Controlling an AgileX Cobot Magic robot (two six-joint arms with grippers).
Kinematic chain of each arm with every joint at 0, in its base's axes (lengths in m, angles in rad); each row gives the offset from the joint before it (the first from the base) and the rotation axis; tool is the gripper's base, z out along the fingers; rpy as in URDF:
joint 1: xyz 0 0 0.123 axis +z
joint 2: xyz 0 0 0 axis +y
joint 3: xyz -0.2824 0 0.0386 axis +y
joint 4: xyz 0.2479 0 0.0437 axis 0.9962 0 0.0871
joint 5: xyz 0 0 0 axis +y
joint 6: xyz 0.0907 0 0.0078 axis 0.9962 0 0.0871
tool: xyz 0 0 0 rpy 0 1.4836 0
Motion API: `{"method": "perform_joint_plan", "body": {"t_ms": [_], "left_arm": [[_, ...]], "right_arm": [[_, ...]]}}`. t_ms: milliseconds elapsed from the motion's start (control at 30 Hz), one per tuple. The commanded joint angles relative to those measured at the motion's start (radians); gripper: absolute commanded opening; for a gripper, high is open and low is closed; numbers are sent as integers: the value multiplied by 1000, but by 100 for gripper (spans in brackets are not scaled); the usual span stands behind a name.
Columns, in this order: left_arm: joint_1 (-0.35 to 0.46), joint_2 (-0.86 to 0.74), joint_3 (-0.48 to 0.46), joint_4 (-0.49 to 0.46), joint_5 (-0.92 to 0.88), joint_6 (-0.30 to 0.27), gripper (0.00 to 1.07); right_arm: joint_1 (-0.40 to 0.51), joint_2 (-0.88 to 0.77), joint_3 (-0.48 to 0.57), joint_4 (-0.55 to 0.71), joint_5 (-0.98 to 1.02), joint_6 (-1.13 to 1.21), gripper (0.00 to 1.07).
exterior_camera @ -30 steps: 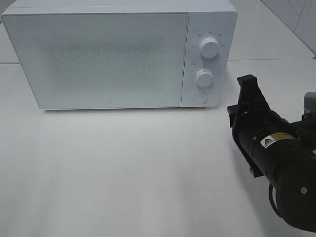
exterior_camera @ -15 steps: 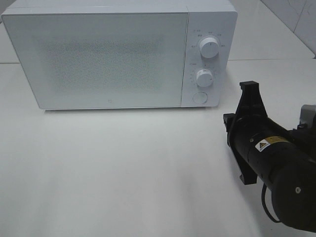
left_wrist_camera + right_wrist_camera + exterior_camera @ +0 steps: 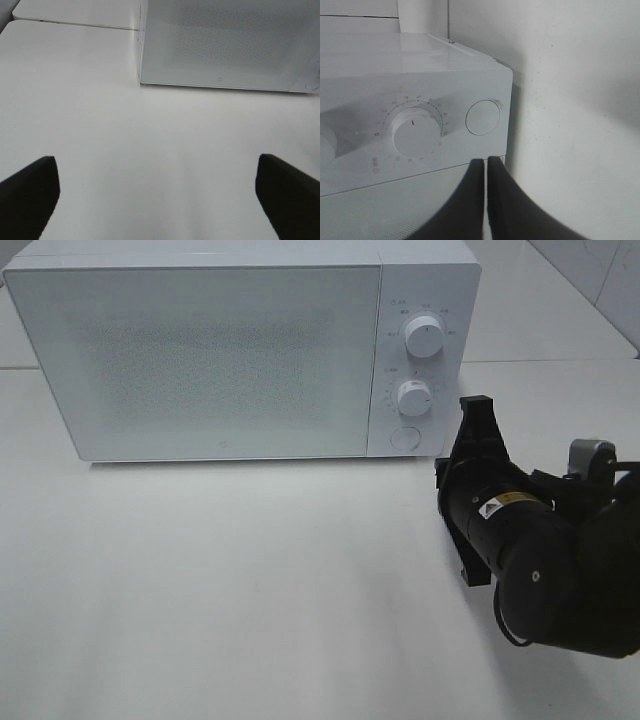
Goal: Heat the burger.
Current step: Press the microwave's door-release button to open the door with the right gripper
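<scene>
Burger location is something I am failing to make out: the burger is showing in none of my views, and the only container here, the white microwave, is standing with its frosted door shut, so I cannot tell what is lying inside. Its control panel is carrying an upper dial, a lower dial and a round button beneath them. I am holding my right gripper just off that panel's outer edge, level with the lower dial and the button, jaws pressed flat together and gripping nothing; whether the tips are touching the casing I cannot tell. I am hanging my left gripper above the white table, well in front of the door, fingers spread wide and carrying nothing.
</scene>
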Motion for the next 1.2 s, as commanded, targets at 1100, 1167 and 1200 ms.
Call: {"method": "perform_joint_plan", "body": {"t_ms": [1100, 1167, 1200], "left_arm": [[4, -18, 4, -2, 2, 2, 100], [4, -18, 4, -2, 2, 2, 100], [4, -18, 4, -2, 2, 2, 100]], "right_arm": [[-178, 232, -290, -167, 158, 110, 0], [-184, 232, -295, -169, 160, 107, 0], [-187, 232, -304, -168, 160, 99, 0]]}}
